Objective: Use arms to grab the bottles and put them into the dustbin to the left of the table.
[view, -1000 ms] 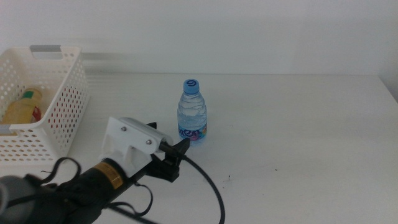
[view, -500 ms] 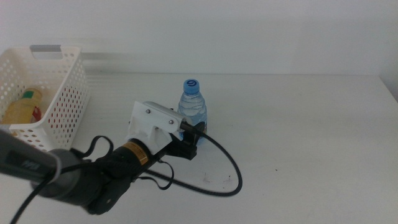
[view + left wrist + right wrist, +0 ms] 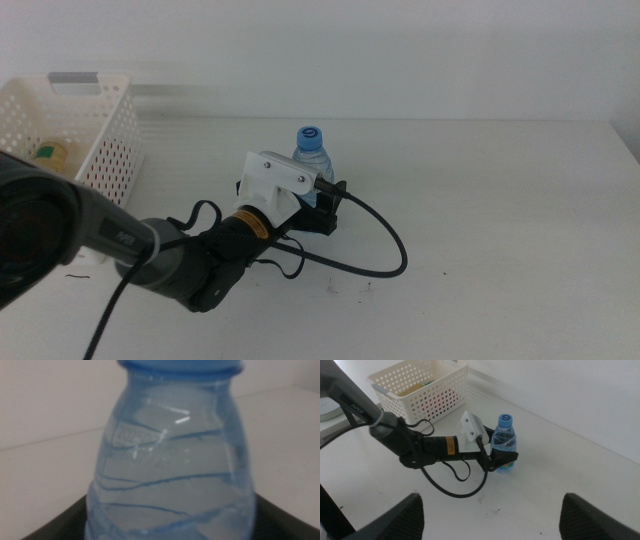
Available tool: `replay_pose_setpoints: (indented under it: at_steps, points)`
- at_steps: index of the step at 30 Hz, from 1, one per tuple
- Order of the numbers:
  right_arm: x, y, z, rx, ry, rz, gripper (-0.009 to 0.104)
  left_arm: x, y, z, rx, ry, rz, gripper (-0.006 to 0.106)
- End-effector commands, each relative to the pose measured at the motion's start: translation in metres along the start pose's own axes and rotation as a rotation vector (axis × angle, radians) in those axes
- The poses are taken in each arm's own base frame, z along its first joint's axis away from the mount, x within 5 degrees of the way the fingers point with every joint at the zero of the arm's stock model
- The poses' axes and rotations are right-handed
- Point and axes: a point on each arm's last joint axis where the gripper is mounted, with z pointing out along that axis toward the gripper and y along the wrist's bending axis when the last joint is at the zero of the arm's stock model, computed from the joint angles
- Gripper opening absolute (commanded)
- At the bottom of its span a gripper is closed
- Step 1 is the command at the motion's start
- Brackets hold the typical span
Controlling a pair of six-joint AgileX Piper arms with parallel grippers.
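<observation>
A small clear water bottle [image 3: 312, 158] with a blue cap stands upright near the middle of the white table [image 3: 500, 200]. My left gripper [image 3: 325, 205] has come in from the left and is open, one dark jaw on each side of the bottle's lower body. In the left wrist view the bottle [image 3: 170, 460] fills the picture between the jaws. The right wrist view shows this bottle [image 3: 503, 440] and the left gripper [image 3: 502, 460] from above. My right gripper [image 3: 492, 520] hangs open, high above the table. A yellow-tea bottle [image 3: 48, 153] lies in the dustbin [image 3: 100, 130].
The white perforated dustbin [image 3: 420, 385] stands at the table's far left. A black cable [image 3: 385, 250] loops from the left arm onto the tabletop, right of the bottle. A few dark specks lie on the table near the cable.
My left arm has reached forward and to the right, from short of the water bottle to having its jaws on either side of it. The cable has swung out to the right.
</observation>
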Motion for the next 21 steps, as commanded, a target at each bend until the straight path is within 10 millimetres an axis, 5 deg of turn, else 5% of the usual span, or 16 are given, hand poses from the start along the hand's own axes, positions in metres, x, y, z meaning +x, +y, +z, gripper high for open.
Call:
replay_pose_setpoints:
  at_steps: [1,11,21]
  points:
    - [-0.001,-0.001,-0.002,0.009,-0.014,-0.006,0.083,0.000,0.002,0.006,-0.003,-0.016,-0.027,0.094]
    - [-0.001,-0.001,-0.002,0.010,-0.013,0.000,0.083,0.003,0.003,0.016,0.000,-0.042,-0.024,0.089]
    - [-0.001,-0.001,-0.002,0.010,-0.013,0.000,0.083,-0.011,-0.002,0.009,0.031,-0.043,0.044,0.030]
